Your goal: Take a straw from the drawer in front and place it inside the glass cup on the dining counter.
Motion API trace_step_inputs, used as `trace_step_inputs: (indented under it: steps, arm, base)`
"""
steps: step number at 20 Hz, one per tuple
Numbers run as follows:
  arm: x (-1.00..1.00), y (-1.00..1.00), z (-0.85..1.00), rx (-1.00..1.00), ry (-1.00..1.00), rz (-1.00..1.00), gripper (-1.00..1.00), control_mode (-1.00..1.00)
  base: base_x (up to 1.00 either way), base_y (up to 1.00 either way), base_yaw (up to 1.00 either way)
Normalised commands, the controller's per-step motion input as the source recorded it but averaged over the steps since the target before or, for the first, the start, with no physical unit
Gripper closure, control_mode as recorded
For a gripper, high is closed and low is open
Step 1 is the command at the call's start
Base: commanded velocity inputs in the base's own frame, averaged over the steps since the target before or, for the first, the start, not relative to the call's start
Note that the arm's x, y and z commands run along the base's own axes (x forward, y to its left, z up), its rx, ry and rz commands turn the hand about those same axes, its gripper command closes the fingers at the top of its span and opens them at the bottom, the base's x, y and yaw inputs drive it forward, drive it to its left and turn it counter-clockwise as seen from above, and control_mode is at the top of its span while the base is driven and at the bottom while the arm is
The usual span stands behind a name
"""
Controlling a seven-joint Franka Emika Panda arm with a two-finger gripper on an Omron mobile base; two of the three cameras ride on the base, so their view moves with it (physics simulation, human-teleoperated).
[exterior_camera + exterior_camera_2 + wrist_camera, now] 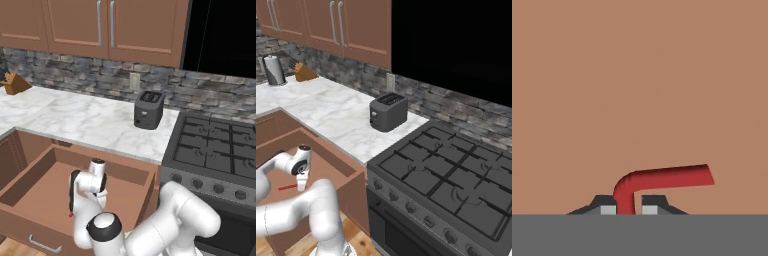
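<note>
The white Franka arm is reaching down into the wide, shallow brown wooden drawer (35, 175), which is standing pulled out below the worktop, its flat front carrying a slim silver bar handle (44, 244). The two-finger gripper (629, 209) is closing narrowly on the thin red straw (657, 181): in the hand view the small dark finger tips (603, 206) are sitting on either side of the straw's smooth round stem, just below its bend, and the short bent end is jutting sideways toward that view's right. Behind the straw the drawer's plain matte brown floor is showing, flat and without visible grain.

In the right base view a short length of the red stick (287, 187) is lying low over the drawer floor beside the white hand (301, 184). In the left base view only a small red speck (70, 215) is peeking out beside the dark wrist. Whether the straw is touching the floor, I cannot tell.

Above the drawer, the white grey-veined marble worktop (95, 122) is carrying a boxy dark grey two-slot toaster (148, 109) against a rough grey stone backsplash (75, 75). A wooden knife block (15, 82) is sitting far left. A black gas stove (220, 150) with ridged cast grates and round knobs is standing just to the right of the drawer. Brown cabinet doors (75, 22) with vertical silver handles are hanging overhead.
</note>
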Motion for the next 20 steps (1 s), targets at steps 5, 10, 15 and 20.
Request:
trace_step_inputs:
  steps: [5, 10, 15, 20]
  arm:
    - [-0.28, -0.06, -0.28, 0.0, -0.13, 0.0, 1.0, -1.0]
    - [-0.25, 0.0, 0.85, 0.0, -0.19, 0.0, 1.0, -1.0]
    - [-0.05, 0.0, 1.0, 0.0, -0.01, 0.01, 1.0, -1.0]
    - [0.0, 0.0, 1.0, 0.0, 0.09, 0.05, 1.0, -1.0]
  base:
    - [0.0, 0.0, 0.0]
    - [0.0, 0.0, 0.0]
    - [0.0, 0.0, 0.0]
    - [0.0, 0.0, 0.0]
